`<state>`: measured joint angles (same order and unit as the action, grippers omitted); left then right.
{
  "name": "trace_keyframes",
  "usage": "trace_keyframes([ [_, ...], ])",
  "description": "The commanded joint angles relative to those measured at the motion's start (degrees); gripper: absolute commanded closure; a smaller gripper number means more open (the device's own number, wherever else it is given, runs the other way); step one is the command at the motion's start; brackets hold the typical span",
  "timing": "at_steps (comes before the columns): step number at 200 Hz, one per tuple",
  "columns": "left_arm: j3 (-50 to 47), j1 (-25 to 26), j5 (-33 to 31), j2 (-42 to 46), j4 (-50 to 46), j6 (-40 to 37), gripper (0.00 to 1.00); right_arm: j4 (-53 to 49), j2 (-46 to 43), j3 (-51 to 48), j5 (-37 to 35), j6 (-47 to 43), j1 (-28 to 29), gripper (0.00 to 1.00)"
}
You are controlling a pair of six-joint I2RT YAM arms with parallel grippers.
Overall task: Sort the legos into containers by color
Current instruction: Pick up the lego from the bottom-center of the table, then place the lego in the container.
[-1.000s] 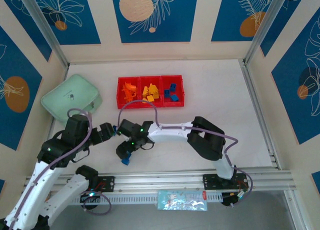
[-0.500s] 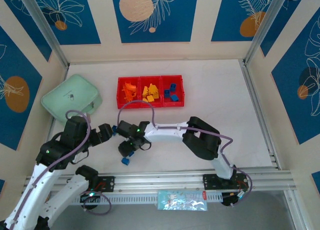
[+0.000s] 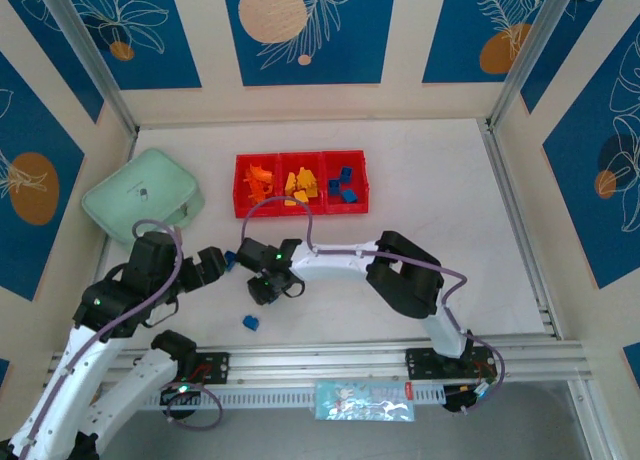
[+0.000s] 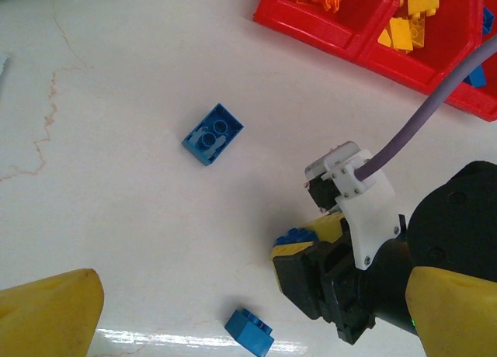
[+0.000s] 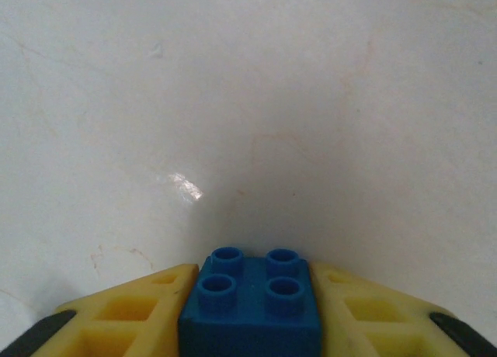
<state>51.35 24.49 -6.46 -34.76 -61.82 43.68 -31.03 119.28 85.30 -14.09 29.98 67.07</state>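
Observation:
My right gripper (image 5: 252, 299) is shut on a blue four-stud lego (image 5: 254, 306), squeezed between its yellow fingers (image 5: 128, 322) just over the white table. The left wrist view shows that same grip (image 4: 295, 237). A loose blue lego (image 4: 249, 332) lies below it, and another blue lego (image 4: 212, 133) lies toward the containers (image 4: 353, 43). From above, the red containers (image 3: 237, 185) hold orange, yellow and blue legos in turn, the right gripper (image 3: 262, 288) hovers mid-table, and the loose blue lego (image 3: 250, 322) lies nearer the bases. My left gripper (image 3: 220, 263) stands open beside it, empty.
A mint green rounded case (image 3: 142, 197) lies at the left, beside my left arm. A purple cable (image 4: 423, 116) loops off the right wrist toward the tray. The aluminium rail (image 3: 330, 360) runs along the near table edge.
The right gripper has closed on a blue lego and drawn away from the near edge toward the tray, leaving two blue legos on the table. The left arm has barely moved.

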Motion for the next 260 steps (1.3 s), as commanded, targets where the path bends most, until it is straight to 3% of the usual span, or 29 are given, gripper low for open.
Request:
trace_keyframes([
  [1,-0.6,-0.7,1.4,-0.5,1.7,0.5,0.01,-1.9,-4.0,-1.8,-0.4,0.4,-0.6,0.65],
  [48,-1.3,-0.8,5.7,-3.1,6.7,-1.1,0.01,-0.4,-12.4,-7.0,-0.8,0.0,-5.4,0.7],
  [86,-1.8,-0.8,10.1,-7.7,12.6,-2.6,0.01,-0.8,-19.1,-8.0,-3.1,-3.9,-15.2,0.7],
  [127,-0.8,-0.8,14.3,-13.6,18.1,-5.1,0.01,0.9,-18.6,-4.4,-5.2,-7.8,-28.2,0.7],
  [156,-0.3,-0.8,15.7,-17.3,21.5,-5.3,0.01,0.6,-12.4,2.6,-3.6,-8.2,-35.9,0.7],
  [213,1.5,-0.8,15.2,-22.0,24.7,-5.5,0.01,-1.1,1.8,16.9,-6.0,-10.3,-40.0,0.69],
  [260,3.1,-0.8,14.6,-22.8,24.4,-6.0,0.01,-2.3,1.6,20.2,-6.7,-11.7,-40.1,0.46],
])
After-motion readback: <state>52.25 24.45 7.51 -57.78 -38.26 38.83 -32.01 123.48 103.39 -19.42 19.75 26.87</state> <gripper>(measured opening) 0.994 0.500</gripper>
